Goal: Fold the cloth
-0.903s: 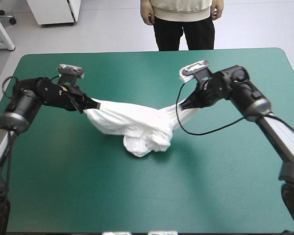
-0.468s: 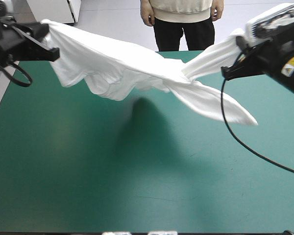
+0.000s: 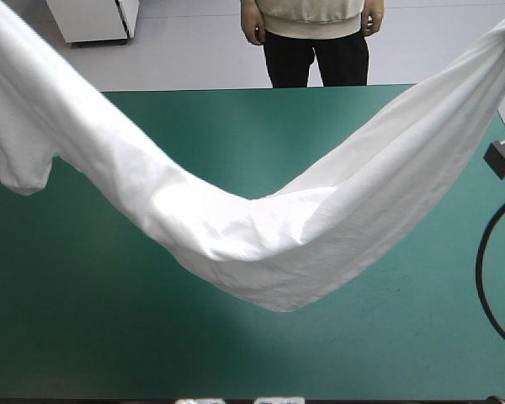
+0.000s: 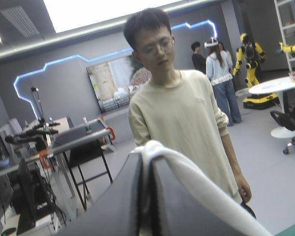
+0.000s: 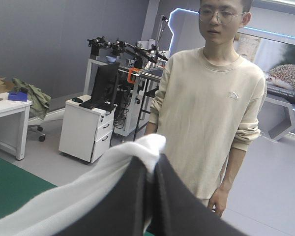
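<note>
The white T-shirt hangs in the air as one long band sagging over the middle of the table, its lowest fold above the near half. Both ends run up out of the high view at the upper left and upper right corners. In the left wrist view my left gripper is raised and shut on the T-shirt, a white edge folded over its black fingertips. In the right wrist view my right gripper is likewise raised and shut on the T-shirt, which trails away to one side.
The teal-green table lies well below the hanging shirt. A short sleeve dangles near the table's left edge.
Both arms have risen and moved apart, lifting the T-shirt from a heap on the table into a wide hanging band. The grippers have passed out of the high view.
</note>
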You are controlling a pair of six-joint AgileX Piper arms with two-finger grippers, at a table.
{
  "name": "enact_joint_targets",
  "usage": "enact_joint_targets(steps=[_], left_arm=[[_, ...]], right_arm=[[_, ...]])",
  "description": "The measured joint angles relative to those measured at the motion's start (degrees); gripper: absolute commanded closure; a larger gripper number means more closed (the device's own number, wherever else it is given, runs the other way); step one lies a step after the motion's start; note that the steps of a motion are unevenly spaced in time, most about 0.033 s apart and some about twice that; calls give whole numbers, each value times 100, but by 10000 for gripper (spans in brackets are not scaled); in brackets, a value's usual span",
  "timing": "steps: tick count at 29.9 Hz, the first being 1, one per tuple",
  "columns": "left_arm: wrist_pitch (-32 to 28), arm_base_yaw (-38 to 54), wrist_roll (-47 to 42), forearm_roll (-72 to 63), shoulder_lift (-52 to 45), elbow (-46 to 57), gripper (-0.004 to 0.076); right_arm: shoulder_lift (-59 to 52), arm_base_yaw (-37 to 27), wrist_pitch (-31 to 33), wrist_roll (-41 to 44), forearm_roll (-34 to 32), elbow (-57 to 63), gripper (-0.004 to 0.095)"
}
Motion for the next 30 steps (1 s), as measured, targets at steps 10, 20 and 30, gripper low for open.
enact_joint_targets(steps=[10,20,30], left_arm=[[549,0,-242,-6,-657,-30,733],[461,11,-462,43,-538,2806,733],[-2262,11,-327,70,940,5355,733]], right_arm=[[-246,0,755,139,19,80,903],[108,0,684,554,-251,1531,904],[2084,-340,-512,1173,-720,2903,925]])
